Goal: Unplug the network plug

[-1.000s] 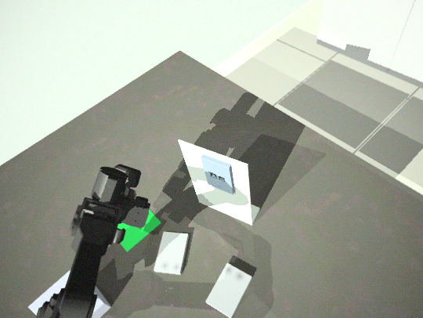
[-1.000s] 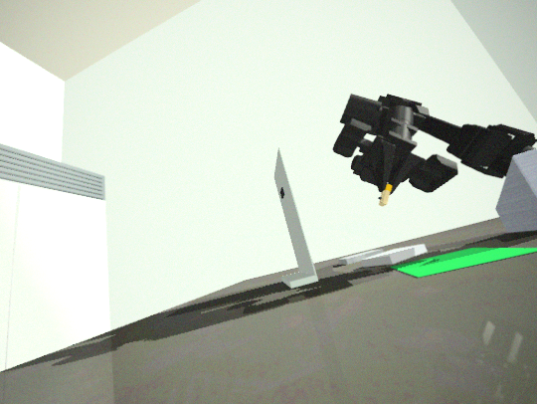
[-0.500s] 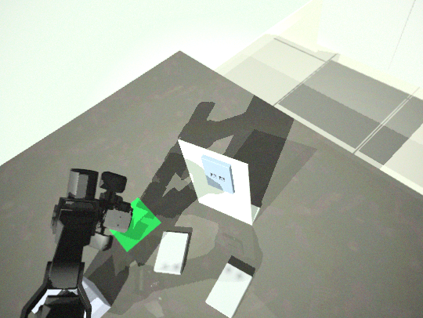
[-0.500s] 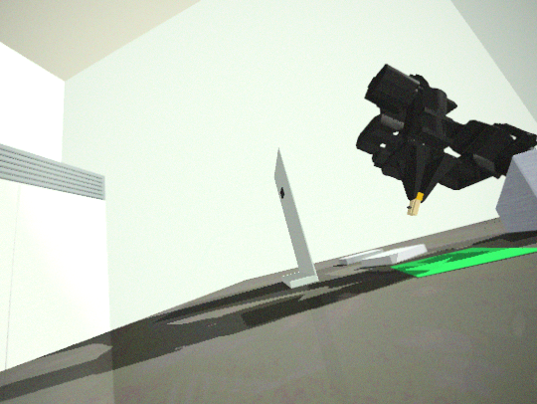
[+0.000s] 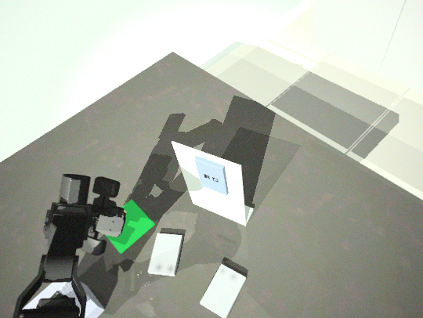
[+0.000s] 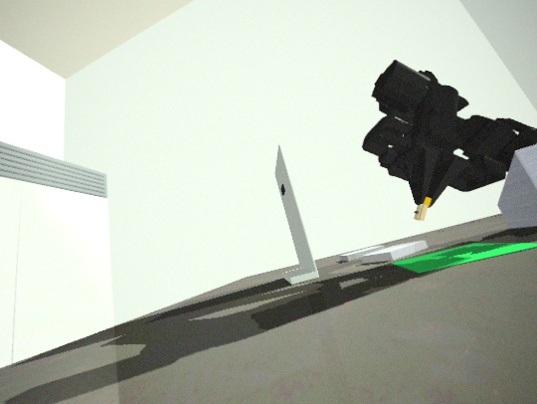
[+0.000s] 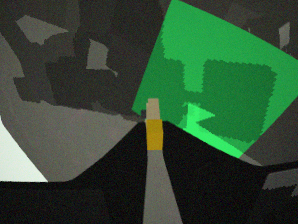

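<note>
My gripper (image 6: 427,201) (image 7: 153,128) is shut on the small tan and yellow network plug (image 6: 422,208) (image 7: 153,124). It points down and holds the plug in the air above the green marked square (image 5: 133,229) (image 6: 457,256) (image 7: 213,90). In the top view the arm's head (image 5: 110,223) covers the square's left edge and hides the plug. The white upright panel (image 5: 219,196) (image 6: 293,219) stands apart, with its blue socket plate (image 5: 211,175) and its dark socket opening (image 6: 281,189) empty.
Two flat white slabs (image 5: 166,254) (image 5: 224,287) lie on the table in front of the panel; they also show beside the square in the exterior view (image 6: 393,252). The arm's pale base block (image 6: 519,194) stands at the right. The table's far edge lies behind the panel.
</note>
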